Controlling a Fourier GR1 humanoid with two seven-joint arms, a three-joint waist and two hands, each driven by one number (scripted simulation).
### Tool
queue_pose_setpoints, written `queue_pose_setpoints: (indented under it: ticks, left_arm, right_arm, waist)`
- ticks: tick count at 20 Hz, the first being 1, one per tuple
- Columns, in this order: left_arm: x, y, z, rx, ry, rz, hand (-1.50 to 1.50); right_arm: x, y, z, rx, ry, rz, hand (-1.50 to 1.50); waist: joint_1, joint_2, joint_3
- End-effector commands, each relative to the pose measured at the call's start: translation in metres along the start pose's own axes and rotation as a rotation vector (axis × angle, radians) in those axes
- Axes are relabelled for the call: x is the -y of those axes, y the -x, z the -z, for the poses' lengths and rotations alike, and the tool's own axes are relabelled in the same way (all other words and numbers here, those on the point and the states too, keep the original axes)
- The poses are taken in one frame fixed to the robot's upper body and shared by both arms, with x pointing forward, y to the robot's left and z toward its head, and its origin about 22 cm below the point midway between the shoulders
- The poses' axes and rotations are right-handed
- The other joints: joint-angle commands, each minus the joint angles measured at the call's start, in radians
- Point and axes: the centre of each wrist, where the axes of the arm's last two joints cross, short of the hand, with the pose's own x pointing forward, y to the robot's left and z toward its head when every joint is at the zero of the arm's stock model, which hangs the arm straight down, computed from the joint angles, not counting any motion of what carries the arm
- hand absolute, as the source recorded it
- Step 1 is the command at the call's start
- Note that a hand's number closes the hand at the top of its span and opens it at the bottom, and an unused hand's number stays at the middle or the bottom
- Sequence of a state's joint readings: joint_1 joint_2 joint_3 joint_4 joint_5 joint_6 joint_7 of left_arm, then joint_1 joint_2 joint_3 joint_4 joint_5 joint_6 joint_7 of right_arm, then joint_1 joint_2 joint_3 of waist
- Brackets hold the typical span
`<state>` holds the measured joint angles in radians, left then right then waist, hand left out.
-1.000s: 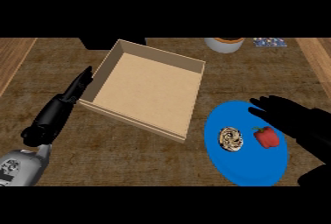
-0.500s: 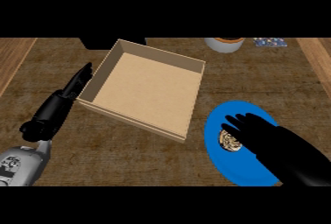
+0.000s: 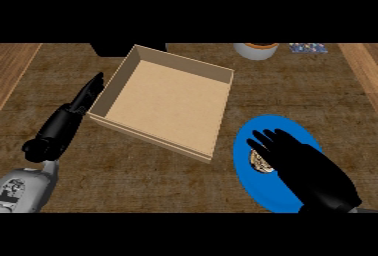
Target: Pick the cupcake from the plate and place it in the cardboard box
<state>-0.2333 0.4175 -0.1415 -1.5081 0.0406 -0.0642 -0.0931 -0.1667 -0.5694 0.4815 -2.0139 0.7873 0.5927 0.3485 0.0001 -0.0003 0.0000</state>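
Covering part of a tan, dark-flecked cupcake (image 3: 258, 161) on blue plate (image 3: 255, 189), right hand (image 3: 306, 167), fingers (image 3: 275, 142) straight and apart

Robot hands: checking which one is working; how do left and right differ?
The left robot hand lies beside the cardboard box, the right robot hand over the blue plate. The left one's fingers lie straight together; the right one's spread, partly hiding the cupcake. Both are black and open.

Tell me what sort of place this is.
Probably a kitchen counter: a brown worktop carrying a blue plate with a cupcake, and what looks like a white cup at the far edge.
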Motion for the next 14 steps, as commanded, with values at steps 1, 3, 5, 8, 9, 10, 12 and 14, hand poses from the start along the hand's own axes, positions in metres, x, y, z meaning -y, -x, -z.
queue_pose_setpoints:
  ticks: [1, 3, 5, 8, 9, 10, 12, 14]
  left_arm:
    - [-0.008, -0.002, -0.007, 0.005, -0.001, -0.018, 0.0]
    - [0.015, -0.002, -0.016, -0.003, 0.002, 0.003, 0.0]
    - [-0.003, -0.017, 0.01, -0.006, -0.002, -0.001, 0.0]
    - [0.002, 0.011, 0.006, 0.007, -0.005, 0.003, 0.0]
    - [0.008, -0.023, -0.01, -0.007, -0.001, 0.008, 0.0]
    - [0.013, -0.008, 0.007, -0.016, -0.001, 0.007, 0.0]
    - [-0.001, -0.015, 0.0, 0.002, -0.006, 0.004, 0.0]
    - [0.005, -0.007, 0.001, 0.002, 0.011, -0.006, 0.0]
  right_arm:
    - [0.002, 0.004, 0.019, -0.02, 0.002, -0.015, -1.5]
    - [-0.015, -0.006, 0.022, -0.018, -0.006, -0.017, -1.5]
    - [-0.017, -0.002, 0.012, -0.023, 0.002, -0.038, -1.5]
    - [-0.025, 0.008, 0.01, -0.048, -0.02, -0.068, -1.5]
    - [-0.022, 0.002, 0.034, -0.072, -0.013, -0.054, -1.5]
    - [-0.025, -0.018, 0.045, -0.065, -0.008, -0.064, -1.5]
    - [-0.026, 0.016, 0.044, -0.079, -0.012, -0.073, -1.5]
    - [-0.016, 0.027, 0.04, -0.07, -0.004, -0.056, -1.5]
  waist:
    - [0.004, 0.0, 0.0]
    - [0.004, 0.0, 0.0]
    - [-0.002, 0.0, 0.0]
    - [-0.005, 0.0, 0.0]
    - [0.007, -0.001, 0.0]
    - [0.002, 0.001, 0.0]
    - [0.003, 0.0, 0.0]
    - [0.0, 0.0, 0.0]
